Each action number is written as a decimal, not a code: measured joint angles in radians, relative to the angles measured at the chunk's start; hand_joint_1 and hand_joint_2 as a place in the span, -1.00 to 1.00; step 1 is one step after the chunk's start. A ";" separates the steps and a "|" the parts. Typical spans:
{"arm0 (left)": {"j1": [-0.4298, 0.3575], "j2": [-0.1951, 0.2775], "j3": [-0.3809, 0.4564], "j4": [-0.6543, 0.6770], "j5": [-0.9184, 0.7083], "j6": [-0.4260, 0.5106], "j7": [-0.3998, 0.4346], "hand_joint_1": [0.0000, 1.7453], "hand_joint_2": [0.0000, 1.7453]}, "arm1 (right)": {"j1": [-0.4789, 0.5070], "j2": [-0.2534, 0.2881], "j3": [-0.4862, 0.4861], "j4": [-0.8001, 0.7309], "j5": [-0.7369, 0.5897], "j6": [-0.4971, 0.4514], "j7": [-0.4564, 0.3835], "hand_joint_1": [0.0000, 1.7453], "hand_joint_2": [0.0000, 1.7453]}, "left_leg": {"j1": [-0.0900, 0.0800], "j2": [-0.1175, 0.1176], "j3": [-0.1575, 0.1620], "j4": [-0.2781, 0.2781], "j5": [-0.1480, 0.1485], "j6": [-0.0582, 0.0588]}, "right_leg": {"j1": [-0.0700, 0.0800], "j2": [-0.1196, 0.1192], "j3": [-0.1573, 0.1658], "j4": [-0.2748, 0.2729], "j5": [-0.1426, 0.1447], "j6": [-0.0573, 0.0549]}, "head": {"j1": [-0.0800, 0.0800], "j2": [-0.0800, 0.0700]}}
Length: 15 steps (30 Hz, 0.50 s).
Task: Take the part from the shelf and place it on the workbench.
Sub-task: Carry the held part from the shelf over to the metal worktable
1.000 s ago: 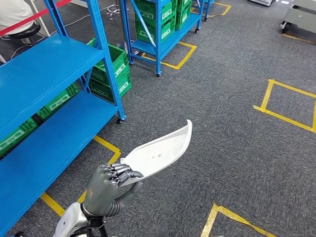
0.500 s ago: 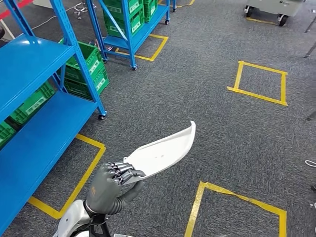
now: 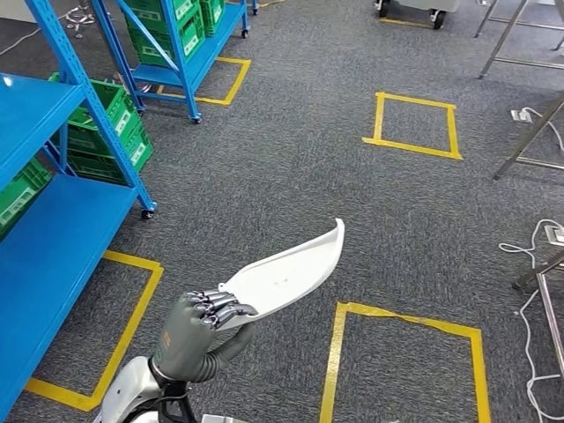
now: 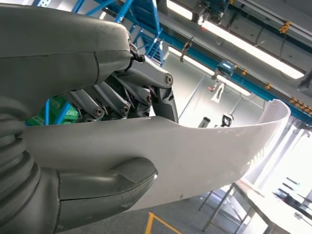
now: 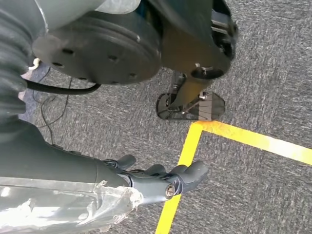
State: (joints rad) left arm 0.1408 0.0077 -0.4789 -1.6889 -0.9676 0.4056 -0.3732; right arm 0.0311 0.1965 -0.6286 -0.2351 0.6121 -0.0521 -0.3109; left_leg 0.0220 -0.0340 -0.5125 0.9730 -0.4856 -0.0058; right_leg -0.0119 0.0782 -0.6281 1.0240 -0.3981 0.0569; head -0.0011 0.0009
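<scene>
Head view: left robot hand (image 3: pixel 189 330) pinching white part (image 3: pixel 285 275); right robot hand (image 5: pixel 154 180) out of view.

Grey left hand (image 3: pixel 188 332), darker fingers (image 3: pixel 214 306), silver forearm, ribbed grey wrist cover

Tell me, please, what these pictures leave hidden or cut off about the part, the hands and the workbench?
- White part: in the head view its near end is hidden inside the left hand.
- Right hand: the head view does not show whether it is open or shut.
- Workbench: cannot be picked out; metal legs are cut off by the right edge.
</scene>
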 joint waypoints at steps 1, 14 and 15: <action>0.000 0.000 0.000 0.001 -0.004 -0.002 0.000 1.00 1.00 | 0.000 0.001 -0.001 0.000 0.003 0.000 0.000 -1.00 1.00 | -0.002 0.010 0.007 0.000 -0.003 0.006 | 0.001 -0.024 -0.022 0.040 -0.014 0.003 | 0.003 0.000; -0.022 0.000 -0.001 0.019 -0.011 -0.018 -0.015 1.00 1.00 | 0.007 0.019 -0.041 -0.011 0.032 0.003 -0.007 -1.00 1.00 | -0.029 0.129 0.135 -0.020 -0.085 -0.012 | 0.045 -0.124 -0.039 -0.007 0.027 -0.061 | 0.004 0.000; -0.026 0.000 -0.002 0.020 -0.011 -0.018 -0.016 1.00 1.00 | 0.010 0.022 -0.044 -0.013 0.033 0.003 -0.007 -1.00 1.00 | -0.029 0.116 0.127 0.010 -0.077 -0.016 | 0.041 -0.111 -0.025 -0.014 0.020 -0.065 | 0.003 0.000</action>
State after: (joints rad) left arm 0.1143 0.0080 -0.4807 -1.6690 -0.9781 0.3881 -0.3894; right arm 0.0407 0.2182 -0.6724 -0.2478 0.6450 -0.0495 -0.3183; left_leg -0.0066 0.0819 -0.3856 0.9827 -0.5624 -0.0222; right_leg 0.0290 -0.0327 -0.6532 1.0098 -0.3779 -0.0078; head 0.0017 0.0009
